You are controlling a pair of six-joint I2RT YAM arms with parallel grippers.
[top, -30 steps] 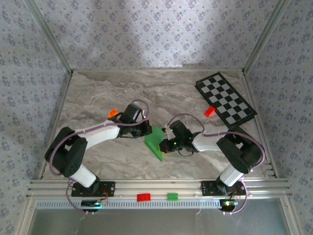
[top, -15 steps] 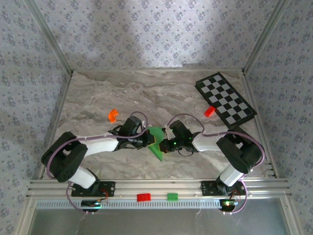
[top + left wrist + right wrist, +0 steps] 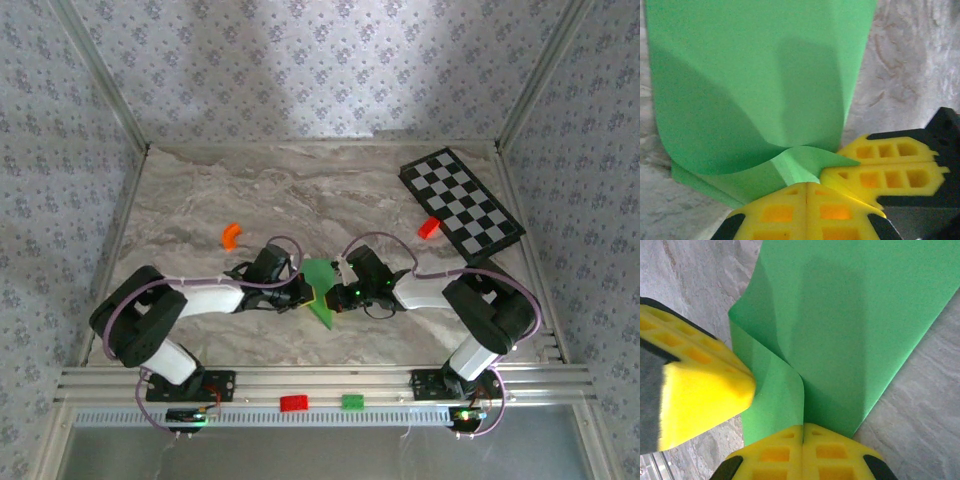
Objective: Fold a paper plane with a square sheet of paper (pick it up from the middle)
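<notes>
On the rail (image 3: 120,380) at the near edge lie a red brick (image 3: 294,403) and, just beside it on the right, a green brick (image 3: 352,401). Both are well apart from the arms' work.

Further in, the two arms bend inward and meet near the middle of the table (image 3: 200,200). Between them is the paper (image 3: 320,288), already folded: from above it looks like a narrow green shape with its point toward the near edge.

The left gripper (image 3: 300,293) presses on the paper from the left side. In the left wrist view its yellow pads (image 3: 780,212) are pressed together, with nothing between them and their tips on the folded flap of the paper (image 3: 755,100), and the rest of the sheet rises away from the pads with a soft curve.

The right gripper (image 3: 340,291) holds it from the right side. In the right wrist view its pads (image 3: 825,455) are also pressed together, on a creased edge of the paper (image 3: 855,330). One finger of the left gripper (image 3: 695,390) shows just beside this grip, touching the paper. Whether the paper rests on the table or is lifted a little, I cannot tell.

Behind the left arm lies a small orange piece (image 3: 231,235). At the far right lies a checkered board (image 3: 461,202), and a second red brick (image 3: 428,227) touches its near-left edge.
</notes>
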